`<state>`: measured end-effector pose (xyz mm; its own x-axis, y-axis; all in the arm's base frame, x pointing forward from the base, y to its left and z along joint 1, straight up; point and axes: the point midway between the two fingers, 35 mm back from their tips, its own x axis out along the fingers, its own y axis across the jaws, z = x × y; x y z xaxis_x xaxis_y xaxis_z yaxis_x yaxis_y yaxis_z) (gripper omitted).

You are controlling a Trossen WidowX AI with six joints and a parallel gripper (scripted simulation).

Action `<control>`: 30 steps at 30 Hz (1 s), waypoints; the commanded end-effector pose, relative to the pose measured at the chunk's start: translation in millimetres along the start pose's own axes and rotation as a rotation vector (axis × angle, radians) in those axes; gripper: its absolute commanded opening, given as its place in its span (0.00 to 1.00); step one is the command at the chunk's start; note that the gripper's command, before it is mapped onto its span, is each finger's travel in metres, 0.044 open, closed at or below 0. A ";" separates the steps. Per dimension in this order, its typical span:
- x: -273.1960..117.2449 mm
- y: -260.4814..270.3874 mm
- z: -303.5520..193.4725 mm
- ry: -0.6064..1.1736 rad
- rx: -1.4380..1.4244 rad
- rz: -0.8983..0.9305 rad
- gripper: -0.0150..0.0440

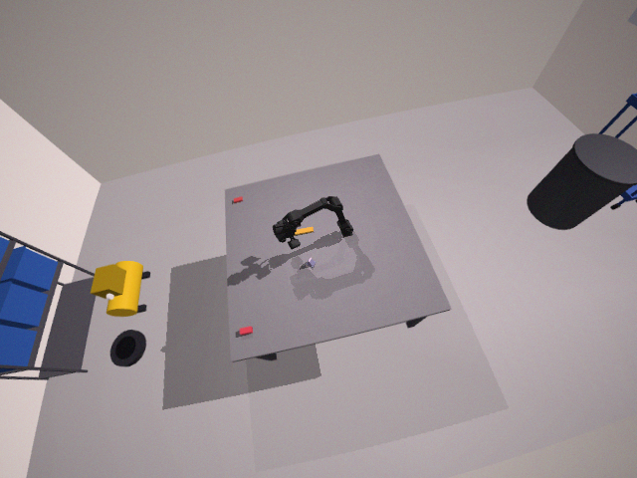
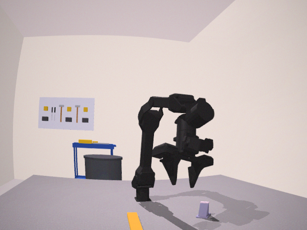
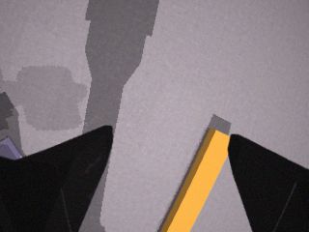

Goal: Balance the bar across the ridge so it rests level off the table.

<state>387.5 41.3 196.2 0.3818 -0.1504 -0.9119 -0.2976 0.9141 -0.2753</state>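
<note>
The orange bar (image 1: 305, 230) (image 2: 135, 221) (image 3: 200, 186) lies flat on the table (image 1: 359, 185) (image 2: 49, 198). In the top view the arm covers its left part; in the exterior view the frame's bottom edge cuts it off. The ridge, a small lilac block on a thin base (image 1: 311, 262) (image 2: 204, 209) (image 3: 10, 148), stands on the table apart from the bar, with nothing on it. My gripper (image 2: 183, 186) (image 3: 170, 137) is open and empty, pointing down well above the table. In the wrist view the bar's end shows between the fingertips, close to the right one, and the ridge is partly behind the left finger.
Two red blocks (image 1: 237, 199) (image 1: 246, 331) lie near the table's left corners in the top view. The arm's base (image 1: 346, 229) (image 2: 142, 194) stands on the table. Off the table are a dark bin (image 1: 570, 190) (image 2: 103, 168), a yellow machine (image 1: 124, 288) and a black ring (image 1: 139, 348).
</note>
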 end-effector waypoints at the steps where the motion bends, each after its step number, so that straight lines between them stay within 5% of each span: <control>1: 13.3 -12.3 -12.6 0.055 0.049 0.027 0.79; 30: 72.2 -85.5 -105.0 0.336 0.408 0.202 0.79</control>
<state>350.7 -87.2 124.1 0.0429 -0.0254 -0.9988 0.0417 0.9989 -0.0237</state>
